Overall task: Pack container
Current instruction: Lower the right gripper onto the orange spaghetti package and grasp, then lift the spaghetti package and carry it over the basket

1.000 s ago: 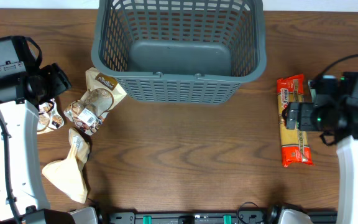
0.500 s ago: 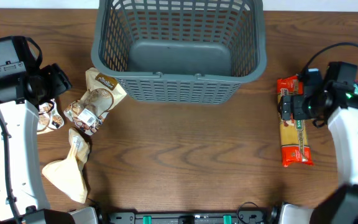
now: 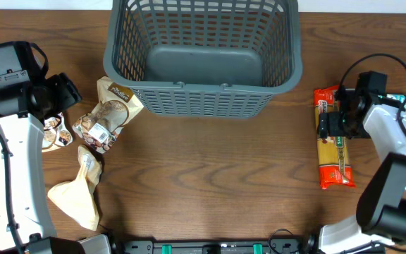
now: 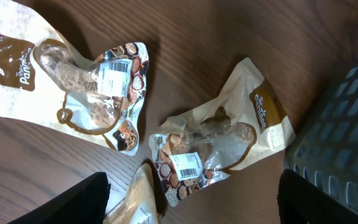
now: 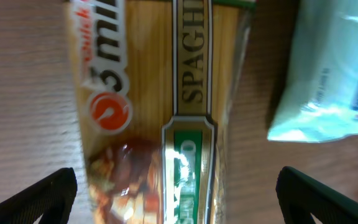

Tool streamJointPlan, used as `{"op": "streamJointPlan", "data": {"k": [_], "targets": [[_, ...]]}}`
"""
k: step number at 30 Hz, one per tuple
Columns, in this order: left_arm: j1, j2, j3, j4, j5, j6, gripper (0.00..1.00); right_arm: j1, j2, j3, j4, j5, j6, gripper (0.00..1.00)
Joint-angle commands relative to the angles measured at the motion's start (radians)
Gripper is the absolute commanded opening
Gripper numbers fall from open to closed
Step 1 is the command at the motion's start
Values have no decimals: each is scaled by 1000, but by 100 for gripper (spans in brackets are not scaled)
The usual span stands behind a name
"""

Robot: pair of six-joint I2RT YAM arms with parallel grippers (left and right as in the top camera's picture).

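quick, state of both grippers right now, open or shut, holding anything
left gripper: open, holding nothing
right gripper: open, jaws either side of the spaghetti packet, not closed on it

The container [image 3: 203,99] is matt grey plastic on a wood-grain table [image 3: 210,176]. Spaghetti pack [image 5: 148,124] at right and snack pouches [image 4: 216,149] at left look like glossy, crinkly film.

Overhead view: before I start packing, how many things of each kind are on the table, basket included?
cream-and-brown snack pouches: 3
orange-red spaghetti packet: 1
pale blue plastic packet: 1
dark grey slotted plastic basket: 1
Total: 6
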Motion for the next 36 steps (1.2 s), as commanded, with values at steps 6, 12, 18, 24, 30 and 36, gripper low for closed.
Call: {"op": "streamJointPlan", "data": {"k": [6,12,18,24,30,36], "targets": [[4,4,-4,-13,0,-10,75,-6,98,4,47,-5,21,90],[4,4,-4,-13,0,-10,75,-6,100,4,77,-49,20,54],[4,4,-4,-13,-1,-9,75,-4,100,5,95,-61,21,11],[4,4,-4,-13,-1,-9,75,3,68,81,58,-148,23,4],[4,4,-4,-14,-1,-9,75,3,-52,354,-47,-299,97,1],[4,4,-4,-30,-1,-8,75,39,-150,650,-81,-363,126,1]]}}
